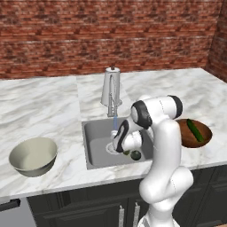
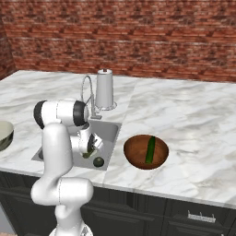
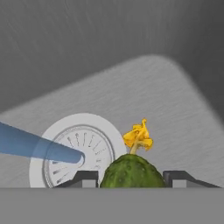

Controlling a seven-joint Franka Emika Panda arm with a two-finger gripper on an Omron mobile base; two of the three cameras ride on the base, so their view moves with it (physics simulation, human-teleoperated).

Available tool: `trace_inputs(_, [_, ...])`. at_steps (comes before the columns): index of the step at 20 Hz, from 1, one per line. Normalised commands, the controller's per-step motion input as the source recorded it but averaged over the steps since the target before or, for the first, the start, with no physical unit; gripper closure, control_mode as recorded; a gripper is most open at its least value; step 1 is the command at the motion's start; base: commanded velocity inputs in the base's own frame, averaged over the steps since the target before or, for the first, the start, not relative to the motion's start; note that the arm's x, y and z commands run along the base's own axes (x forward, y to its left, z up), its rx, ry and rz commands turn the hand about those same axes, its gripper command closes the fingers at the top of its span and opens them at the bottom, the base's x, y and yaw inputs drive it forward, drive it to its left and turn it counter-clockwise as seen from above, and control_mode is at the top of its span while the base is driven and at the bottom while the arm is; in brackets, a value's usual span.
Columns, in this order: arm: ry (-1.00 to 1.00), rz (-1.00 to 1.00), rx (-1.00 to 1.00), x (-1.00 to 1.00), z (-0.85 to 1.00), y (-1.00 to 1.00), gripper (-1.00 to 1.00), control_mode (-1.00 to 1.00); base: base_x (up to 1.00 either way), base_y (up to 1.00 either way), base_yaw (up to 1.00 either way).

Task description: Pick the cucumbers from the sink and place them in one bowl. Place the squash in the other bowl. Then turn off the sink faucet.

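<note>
Down inside the sink (image 1: 95,142), my gripper (image 3: 131,177) is shut on the shorter, plump cucumber (image 3: 132,173), which has a yellow flower at its tip. The fingertips (image 3: 85,178) sit on either side of it, close to the drain (image 3: 65,157). The round dark squash (image 1: 135,155) lies on the basin floor right beside the gripper (image 1: 125,151). The long dark cucumber (image 1: 195,131) rests in the reddish-brown bowl (image 1: 201,141) to the right of the sink. The pale grey-beige bowl (image 1: 33,155) stands to the left with nothing in it. Water (image 1: 115,122) runs from the faucet (image 1: 111,86).
The blue water stream (image 3: 39,146) falls onto the drain just left of the fingers. The steel basin walls (image 3: 109,35) rise close around the hand. A marble counter (image 1: 40,106) surrounds the sink, with a brick wall (image 1: 111,35) behind it.
</note>
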Motion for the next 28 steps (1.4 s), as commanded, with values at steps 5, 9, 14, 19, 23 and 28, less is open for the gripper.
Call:
trace_inputs(5, [0.0, 0.0, 0.0, 0.0, 0.54, 0.0, 1.0, -1.0, 0.0, 0.0, 0.0])
trace_inputs(9, [0.0, 0.0, 0.0, 0.0, 0.56, 0.0, 1.0, -1.0, 0.0, 0.0, 0.0])
trace_inputs(14, [0.0, 0.0, 0.0, 0.0, 0.65, 0.0, 1.0, -1.0, 0.0, 0.0, 0.0])
trace_inputs(19, [0.0, 0.0, 0.0, -0.04, 0.71, 0.04, 1.0, -1.0, 0.0, 0.0, 0.0])
trace_inputs(23, [0.0, 0.0, 0.0, -0.25, 0.62, 0.0, 1.0, -1.0, 0.0, 0.0, 0.0])
trace_inputs(28, [0.0, 0.0, 0.0, -0.5, 0.52, 0.0, 1.0, -1.0, 0.0, 0.0, 0.0])
